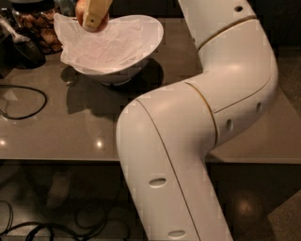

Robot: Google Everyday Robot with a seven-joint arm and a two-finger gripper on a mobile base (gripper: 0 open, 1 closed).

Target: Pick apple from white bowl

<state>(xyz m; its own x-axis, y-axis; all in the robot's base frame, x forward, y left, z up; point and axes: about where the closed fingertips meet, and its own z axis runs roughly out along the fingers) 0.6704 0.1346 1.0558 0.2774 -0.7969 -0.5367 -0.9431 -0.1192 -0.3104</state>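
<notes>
The white bowl (141, 42) stands at the back of the grey table, tilted, lined with crumpled white paper (99, 44). My gripper (93, 21) hangs at the top edge of the view, above the bowl's back left part. Its tan fingers (96, 12) are shut on the apple (82, 10), an orange-red fruit that shows beside and behind them. The apple is lifted clear of the paper. The upper part of the gripper is cut off by the frame.
My large white arm (207, 113) fills the centre and right of the view. A dark container of brown snacks (40, 28) sits behind the bowl at the left. A black cable (28, 101) loops on the table (70, 132) at the left.
</notes>
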